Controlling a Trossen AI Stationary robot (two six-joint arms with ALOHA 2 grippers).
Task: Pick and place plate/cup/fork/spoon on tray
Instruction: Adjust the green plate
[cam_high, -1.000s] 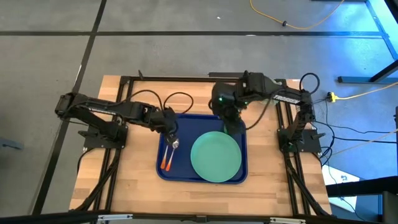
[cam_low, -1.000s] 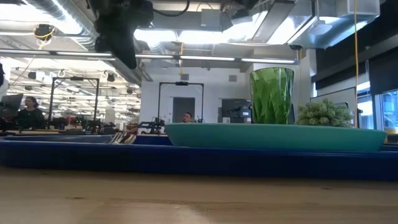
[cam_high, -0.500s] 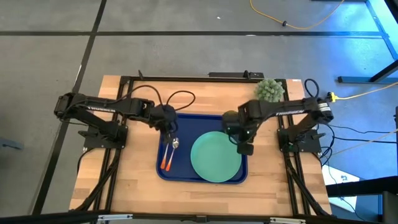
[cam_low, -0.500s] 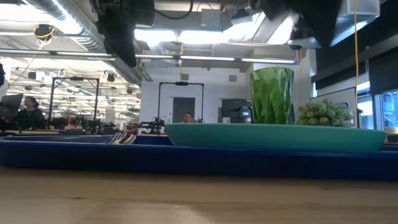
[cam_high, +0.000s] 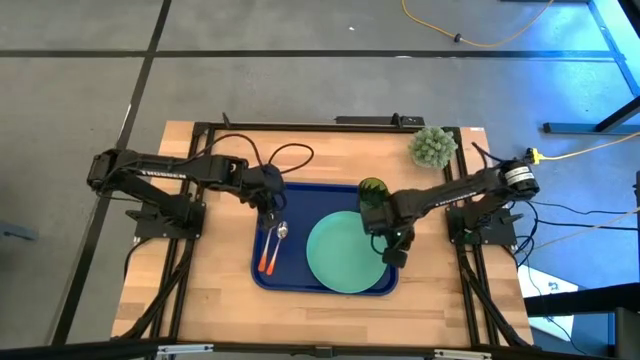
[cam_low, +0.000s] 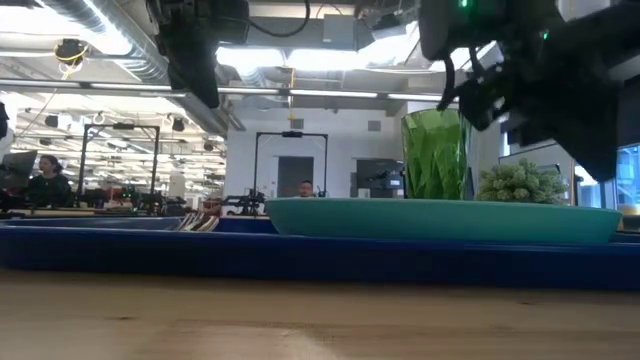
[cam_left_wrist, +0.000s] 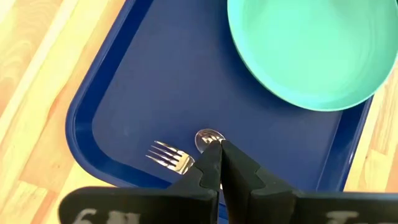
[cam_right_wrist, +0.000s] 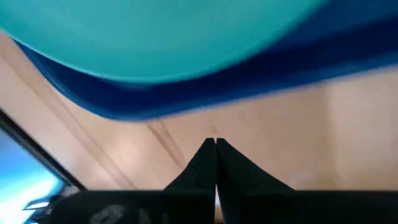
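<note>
The dark-blue tray (cam_high: 290, 275) lies on the table. The mint-green plate (cam_high: 345, 252) lies flat on the tray's right half. The dark-green cup (cam_high: 373, 190) stands upright in the tray's far right corner and also shows in the low view (cam_low: 437, 153). The orange-handled fork (cam_left_wrist: 168, 155) and spoon (cam_left_wrist: 207, 136) lie side by side on the tray's left part (cam_high: 268, 248). My left gripper (cam_left_wrist: 217, 144) is shut and hangs above the spoon's bowl, empty. My right gripper (cam_right_wrist: 216, 142) is shut and empty, above the tray's right edge.
A spiky pale-green ball plant (cam_high: 433, 146) stands on the table at the far right, behind the tray. Bare wood lies left, right and on the near side of the tray. In the low view, people sit at desks far behind the table (cam_low: 45, 180).
My right gripper has swung from over the cup at the tray's far right corner toward the table's near edge, and is now above the tray's right edge. The cup stays upright on the tray. The ball plant, earlier hidden by the right arm, now shows.
</note>
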